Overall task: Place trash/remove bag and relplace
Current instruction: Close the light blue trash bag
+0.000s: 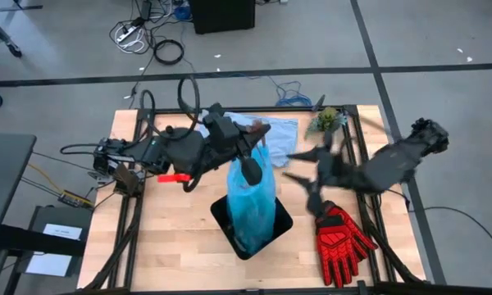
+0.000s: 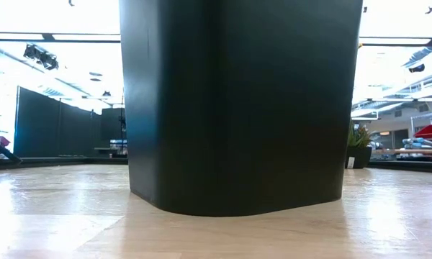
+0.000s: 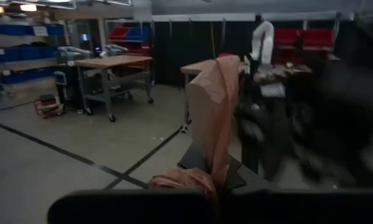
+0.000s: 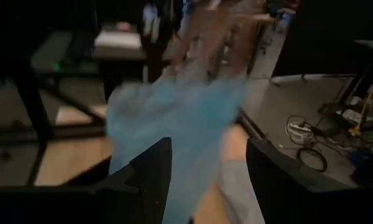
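Bag (image 1: 252,199): thin, crinkly, translucent cyan-blue plastic, drawn up tall out of the black bin (image 1: 275,227) at the centre of the pale wooden tabletop (image 1: 172,238). Left gripper (image 1: 252,161) pinches the bag's top, closed on the plastic. Right gripper (image 1: 305,165), just right of the bag, is blurred; its fingers (image 4: 150,171) stand apart. Paler grey-blue bag (image 1: 283,131) lies flat at the far edge; small green plant (image 1: 327,120) beside it; red-and-black glove (image 1: 341,235) near right. No legible writing.
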